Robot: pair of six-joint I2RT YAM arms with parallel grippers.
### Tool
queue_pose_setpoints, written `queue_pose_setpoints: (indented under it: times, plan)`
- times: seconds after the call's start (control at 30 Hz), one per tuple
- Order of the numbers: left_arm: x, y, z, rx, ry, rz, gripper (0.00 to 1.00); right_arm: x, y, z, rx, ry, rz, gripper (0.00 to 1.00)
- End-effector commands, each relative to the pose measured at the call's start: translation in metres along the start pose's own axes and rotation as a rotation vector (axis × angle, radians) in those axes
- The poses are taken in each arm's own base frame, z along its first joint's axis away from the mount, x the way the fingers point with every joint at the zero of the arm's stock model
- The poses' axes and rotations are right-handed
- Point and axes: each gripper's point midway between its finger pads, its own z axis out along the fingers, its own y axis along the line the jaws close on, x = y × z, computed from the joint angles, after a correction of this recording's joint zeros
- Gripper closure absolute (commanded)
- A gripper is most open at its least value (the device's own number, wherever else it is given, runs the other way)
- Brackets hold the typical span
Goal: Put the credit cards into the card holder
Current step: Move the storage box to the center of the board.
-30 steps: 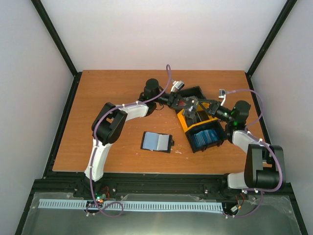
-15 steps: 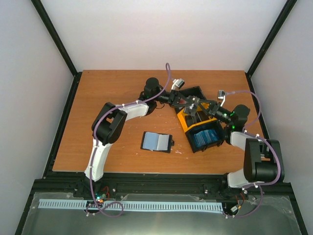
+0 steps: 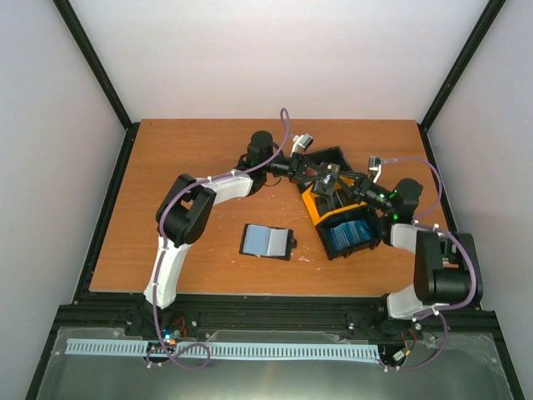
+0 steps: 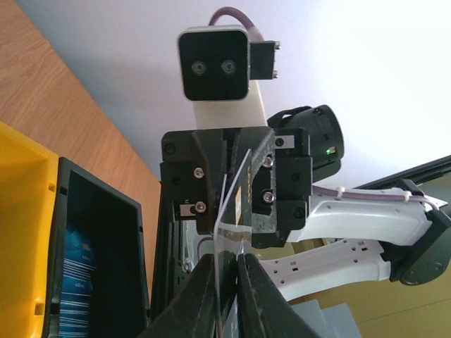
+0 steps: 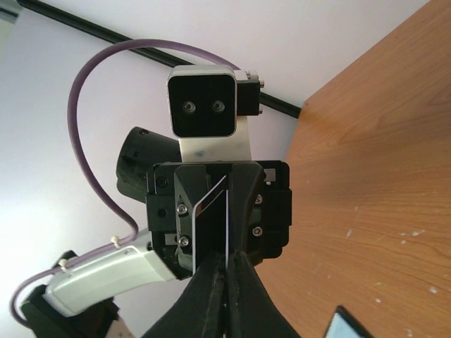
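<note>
The black card holder (image 3: 266,242) lies open on the table with a light blue card showing inside; its corner shows in the right wrist view (image 5: 347,325). My left gripper (image 3: 327,177) and right gripper (image 3: 341,185) meet tip to tip above the trays. The right is shut and the slightly open left is closing on the same dark, white-edged credit card (image 4: 237,204), seen edge-on; it also shows in the right wrist view (image 5: 211,211). In the left wrist view my left gripper (image 4: 227,259) is closing on its near edge. In the right wrist view my right gripper (image 5: 227,255) pinches the opposite edge. A second card may be there; I cannot tell.
A joined row of black and yellow trays (image 3: 315,204) stands right of centre, under the grippers. The nearest black tray holds a stack of light blue cards (image 3: 348,233), also in the left wrist view (image 4: 74,282). Bare wooden table (image 3: 183,183) lies to the left.
My right gripper has closed onto the card at the left gripper. The left arm has barely moved.
</note>
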Motion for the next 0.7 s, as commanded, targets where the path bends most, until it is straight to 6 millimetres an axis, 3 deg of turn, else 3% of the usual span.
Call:
queue_pose_setpoints:
  times: [0.0, 0.27, 0.67]
  plan:
    - [-0.018, -0.008, -0.011, -0.022, -0.055, 0.055, 0.91, 0.002, -0.004, -0.003, 0.094, 0.024, -0.075, 0.97]
    - [-0.019, 0.007, -0.019, -0.039, -0.066, 0.027, 0.98, -0.011, -0.010, -0.016, 0.151, -0.017, -0.069, 0.97]
    - [-0.021, 0.010, -0.027, -0.029, -0.067, 0.029, 0.95, -0.023, -0.010, -0.034, 0.141, -0.088, -0.043, 0.97]
